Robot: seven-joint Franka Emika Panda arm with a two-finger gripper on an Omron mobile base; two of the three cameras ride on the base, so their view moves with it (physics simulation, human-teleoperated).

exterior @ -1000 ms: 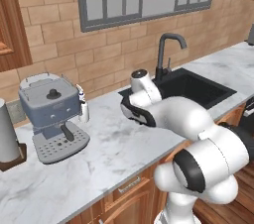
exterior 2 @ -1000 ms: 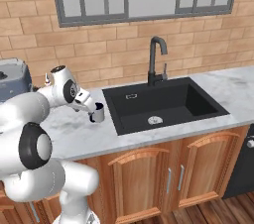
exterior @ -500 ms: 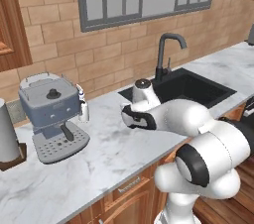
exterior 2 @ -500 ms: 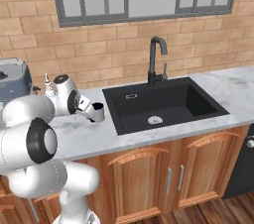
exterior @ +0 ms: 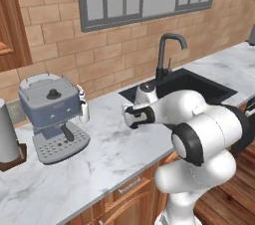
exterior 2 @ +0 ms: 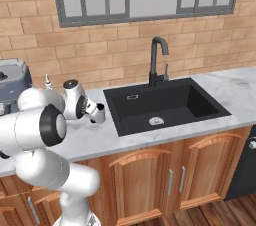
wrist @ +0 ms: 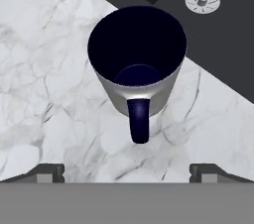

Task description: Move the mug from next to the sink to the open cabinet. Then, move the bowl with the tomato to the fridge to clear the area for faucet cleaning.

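- While the two-finger tool point(wrist: 127, 171) hangs fully spread and empty, the small grey-white mug with navy inside point(wrist: 137, 68) stands upright on the white marble worktop point(wrist: 44, 94), just beside the black rectangular sink point(wrist: 198, 25).
- Handle is turned toward the tool; if struck on descent, the mug could be tipped.
- With an off-centre closure, the mug could be pushed into the sink.

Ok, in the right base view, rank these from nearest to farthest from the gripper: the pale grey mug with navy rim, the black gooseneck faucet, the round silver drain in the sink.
1. The pale grey mug with navy rim, right at the open gripper, left of the sink.
2. The round silver drain, in the black basin.
3. The black gooseneck faucet, behind the basin; close to the drain in rank, hard to call.
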